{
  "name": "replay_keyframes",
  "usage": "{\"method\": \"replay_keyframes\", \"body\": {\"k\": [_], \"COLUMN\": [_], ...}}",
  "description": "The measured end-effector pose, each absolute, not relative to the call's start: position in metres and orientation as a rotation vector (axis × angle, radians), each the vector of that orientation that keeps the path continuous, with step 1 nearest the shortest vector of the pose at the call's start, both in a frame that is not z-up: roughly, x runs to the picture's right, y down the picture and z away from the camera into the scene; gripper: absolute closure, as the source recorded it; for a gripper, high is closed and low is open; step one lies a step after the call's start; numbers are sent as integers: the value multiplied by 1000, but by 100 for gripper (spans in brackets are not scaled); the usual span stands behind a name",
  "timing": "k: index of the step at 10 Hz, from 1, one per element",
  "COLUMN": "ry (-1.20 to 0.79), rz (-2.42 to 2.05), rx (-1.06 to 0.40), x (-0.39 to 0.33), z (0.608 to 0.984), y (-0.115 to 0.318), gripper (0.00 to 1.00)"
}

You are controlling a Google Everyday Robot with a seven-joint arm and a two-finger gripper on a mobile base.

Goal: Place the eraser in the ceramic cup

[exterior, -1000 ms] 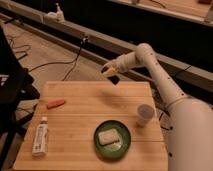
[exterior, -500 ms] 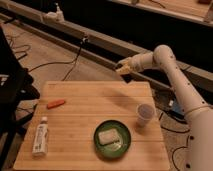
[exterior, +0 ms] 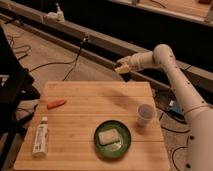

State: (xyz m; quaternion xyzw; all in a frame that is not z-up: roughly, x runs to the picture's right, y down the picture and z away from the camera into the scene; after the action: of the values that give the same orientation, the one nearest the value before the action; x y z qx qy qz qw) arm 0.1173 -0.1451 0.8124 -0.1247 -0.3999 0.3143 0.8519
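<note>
The pale ceramic cup [exterior: 145,115] stands upright near the right edge of the wooden table [exterior: 90,125]. My gripper [exterior: 121,66] hangs in the air beyond the table's far edge, well behind and above the cup. Something pale yellowish shows at its tip; I cannot tell whether it is a held object. A small orange-red oblong thing [exterior: 56,103] lies on the table's left side. A whitish block [exterior: 108,136] lies in a green plate [exterior: 125,146] at the front middle. I cannot tell which of these is the eraser.
A white tube [exterior: 40,136] lies at the table's front left. A dark chair [exterior: 12,90] stands left of the table. Cables run over the floor behind. A long rail [exterior: 75,35] crosses the back.
The gripper has swung to the right beyond the table's far edge, and the arm has drawn back toward the right. The things on the table have not moved.
</note>
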Motion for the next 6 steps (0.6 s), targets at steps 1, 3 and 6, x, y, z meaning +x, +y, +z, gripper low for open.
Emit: {"method": "replay_keyframes", "body": {"k": [1,3,6], "ry": [-863,-917,-940], "rz": [669,674,708], "rx": [-229,-164,-109], "x": [126,141,182], "z": [802,774,747], "y": [-152,-160,-146], "gripper": [100,100,100]}}
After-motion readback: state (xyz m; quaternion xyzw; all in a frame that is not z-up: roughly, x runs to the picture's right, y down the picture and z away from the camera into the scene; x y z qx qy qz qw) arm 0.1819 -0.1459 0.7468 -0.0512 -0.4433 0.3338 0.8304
